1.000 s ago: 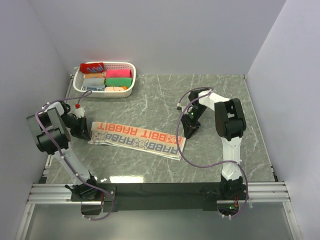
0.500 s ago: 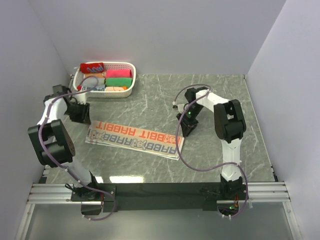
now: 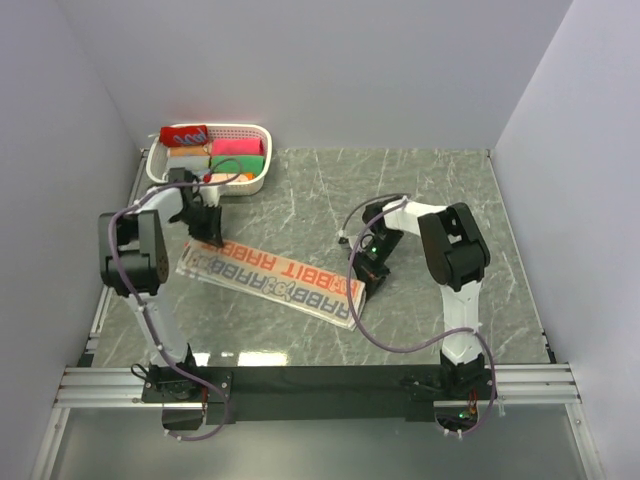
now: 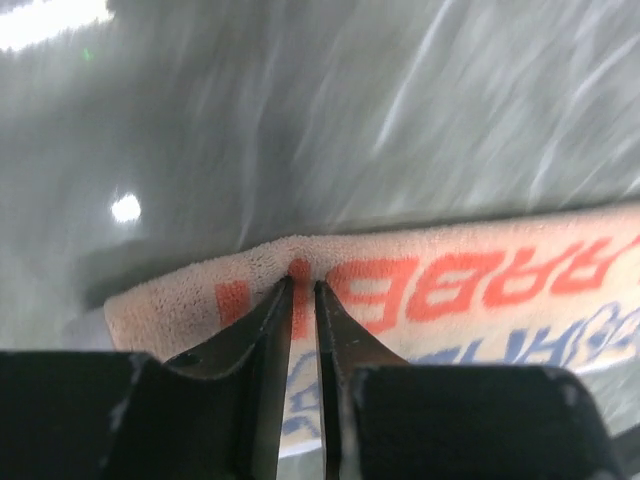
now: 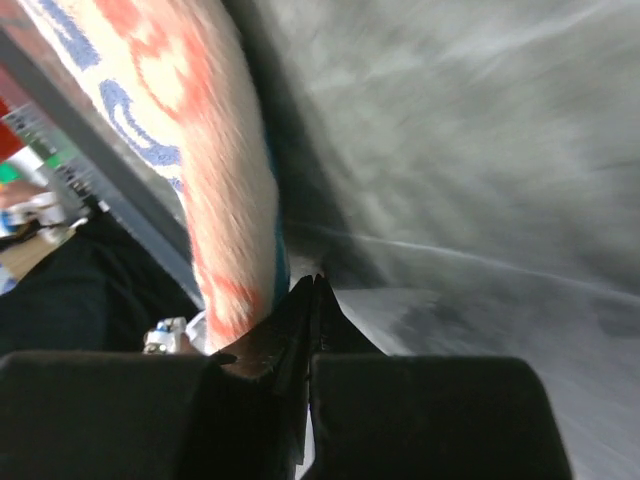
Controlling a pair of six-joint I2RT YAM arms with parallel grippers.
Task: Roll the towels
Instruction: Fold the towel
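Top external view: the folded towel (image 3: 275,280) is lying across the table (image 3: 440,190), its far left end being pinched by the left gripper (image 3: 212,240) and its right end just beside the closed fingers of the right gripper (image 3: 363,278), presumably to straighten it for rolling.

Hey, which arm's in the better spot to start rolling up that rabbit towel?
Probably right. The right gripper is shut beside the short right end of the towel, where a roll would start. The left gripper pinches the far long edge near the left corner, better for holding.
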